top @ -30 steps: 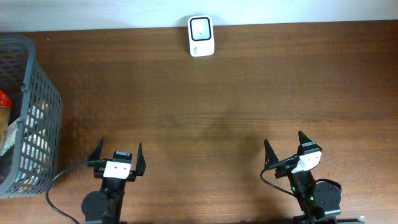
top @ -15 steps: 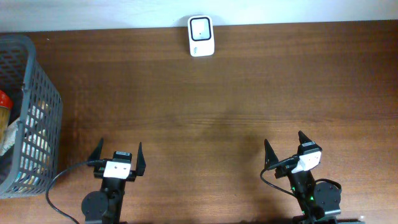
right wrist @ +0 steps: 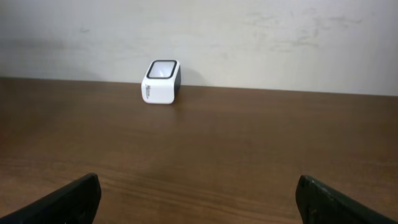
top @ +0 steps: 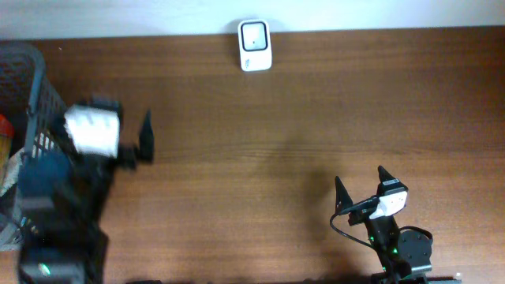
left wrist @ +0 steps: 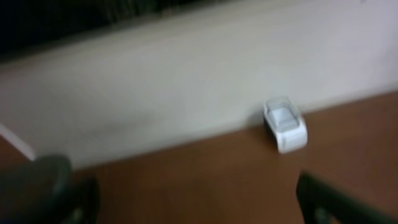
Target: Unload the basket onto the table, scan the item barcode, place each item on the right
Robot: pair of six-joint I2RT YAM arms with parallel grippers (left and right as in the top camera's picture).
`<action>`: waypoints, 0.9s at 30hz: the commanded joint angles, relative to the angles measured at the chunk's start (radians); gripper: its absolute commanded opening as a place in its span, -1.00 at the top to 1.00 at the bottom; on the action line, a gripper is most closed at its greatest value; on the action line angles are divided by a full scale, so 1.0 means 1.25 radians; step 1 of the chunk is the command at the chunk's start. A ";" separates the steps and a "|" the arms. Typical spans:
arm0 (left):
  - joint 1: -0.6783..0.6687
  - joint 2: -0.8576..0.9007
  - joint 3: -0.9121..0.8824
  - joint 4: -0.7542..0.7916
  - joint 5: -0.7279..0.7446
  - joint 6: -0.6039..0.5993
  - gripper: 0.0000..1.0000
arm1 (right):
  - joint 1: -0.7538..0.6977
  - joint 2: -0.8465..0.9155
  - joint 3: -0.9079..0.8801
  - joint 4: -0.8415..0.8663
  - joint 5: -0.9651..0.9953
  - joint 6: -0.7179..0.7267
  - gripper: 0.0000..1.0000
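Dark brown wooden table (top: 276, 142) fills the overhead view; a pale wall (right wrist: 249, 37) closes off its far edge.

1. Right arm: parked at 5 o'clock on the table's near edge. The right gripper (top: 360, 180) points toward the far edge with both fingers spread wide and nothing between them. In the right wrist view the two dark fingertips (right wrist: 74, 198) sit at the lower corners of the frame, with bare wood between them. A black cable (top: 338, 229) loops beside the arm base.

2. Left arm: at 9 o'clock, raised over the left side of the table and rendered blurred in the overhead view. The left gripper (left wrist: 186, 196) is spread wide and carries nothing. Its fingertips appear at the lower corners of the left wrist view.

3. Grey mesh basket (top: 43, 95): at 9 o'clock, against the left edge, partly covered by the left arm. The items (top: 5, 134) lie inside it; a red-and-yellow piece and a whitish packet show at the frame edge. No barcode is legible.

4. White barcode scanner (top: 255, 45): at 12 o'clock, on the far edge against the wall, well apart from both grippers. Its dark-framed window faces up.
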 commanded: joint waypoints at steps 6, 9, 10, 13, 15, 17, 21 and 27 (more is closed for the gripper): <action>-0.003 0.612 0.938 -0.588 -0.017 0.012 -0.98 | 0.004 -0.004 -0.006 -0.002 0.003 -0.006 -0.97; 0.043 0.629 0.938 -0.529 -0.209 -0.081 -0.98 | 0.004 -0.004 -0.006 -0.002 0.003 -0.006 -0.97; 0.102 0.629 0.938 -0.518 -0.262 -0.139 -0.99 | 0.004 -0.004 -0.006 -0.002 0.003 -0.006 -0.97; 0.292 0.634 0.938 -0.535 -0.279 -0.231 -0.98 | 0.004 -0.004 -0.006 -0.002 0.003 -0.006 -0.97; 0.395 0.657 0.935 -0.567 -0.278 -0.246 -0.99 | 0.004 -0.004 -0.006 -0.002 0.003 -0.006 -0.97; 0.458 0.685 0.887 -0.568 -0.269 -0.266 -0.96 | 0.004 -0.004 -0.006 -0.002 0.003 -0.006 -0.97; 0.509 0.695 0.657 -0.440 -0.269 -0.184 -0.92 | 0.004 -0.004 -0.006 -0.002 0.003 -0.006 -0.97; 0.555 0.876 0.443 -0.122 -0.269 0.155 -0.90 | 0.004 -0.004 -0.006 -0.002 0.003 -0.006 -0.97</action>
